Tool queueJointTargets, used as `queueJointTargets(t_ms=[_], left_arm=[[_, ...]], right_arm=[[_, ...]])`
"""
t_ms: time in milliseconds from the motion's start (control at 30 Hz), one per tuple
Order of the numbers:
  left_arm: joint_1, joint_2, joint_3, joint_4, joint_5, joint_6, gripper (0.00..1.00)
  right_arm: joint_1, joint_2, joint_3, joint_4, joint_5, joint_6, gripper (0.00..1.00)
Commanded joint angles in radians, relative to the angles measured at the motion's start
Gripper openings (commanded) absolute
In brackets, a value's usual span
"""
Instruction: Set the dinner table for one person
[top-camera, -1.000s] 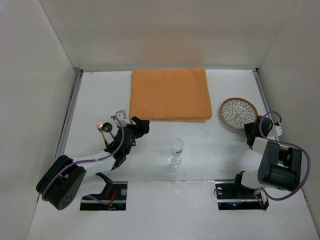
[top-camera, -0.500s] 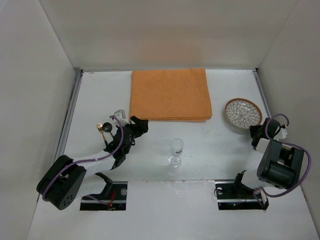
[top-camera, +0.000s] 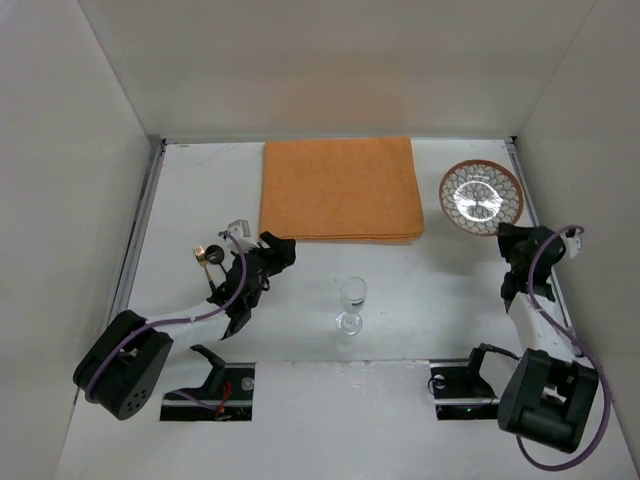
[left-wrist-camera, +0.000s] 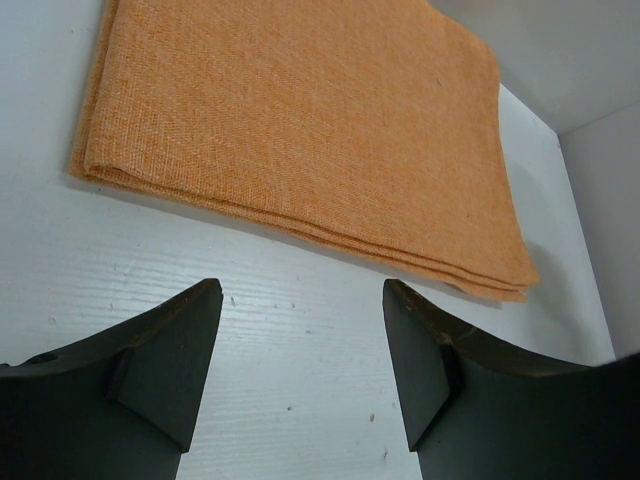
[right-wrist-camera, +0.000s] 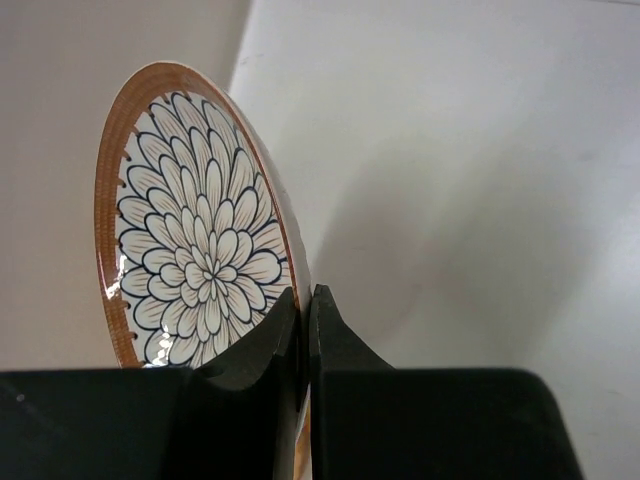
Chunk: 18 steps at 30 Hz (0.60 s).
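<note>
- Top external, left side: the left claw (left-wrist-camera: 302, 295) hasn't moved, jaws spread and empty, low over the white tabletop (top-camera: 200, 190) just short of the cloth (top-camera: 340, 190).
- Centre: the glass (top-camera: 351, 303) hasn't budged.
- Right: big change! The right claw (right-wrist-camera: 303, 300) has snapped onto the plate (top-camera: 481, 195) rim and tipped it up, seemingly lifted. Setting can begin; the cloth looks the likely spot.
</note>
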Motion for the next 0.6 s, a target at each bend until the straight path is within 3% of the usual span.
queueJointTargets(t_ms=[0,167,300,567], left_arm=[[0.01,-0.008,-0.013,0.062,-0.011,-0.001,0.63],[0.027,-0.031,-0.026,0.061,-0.013,-0.002,0.63],[0.05,-0.051,-0.032,0.035,-0.015,-0.007,0.63],[0.07,-0.058,-0.033,0.015,-0.015,-0.017,0.63]], right_arm=[[0.143,0.006,0.149,0.135,-0.071,0.042,0.0],[0.453,0.231,0.342,0.176,-0.022,0.007,0.0],[0.63,0.472,0.552,0.16,0.027,-0.036,0.0],[0.759,0.845,0.896,0.082,0.089,-0.04,0.0]])
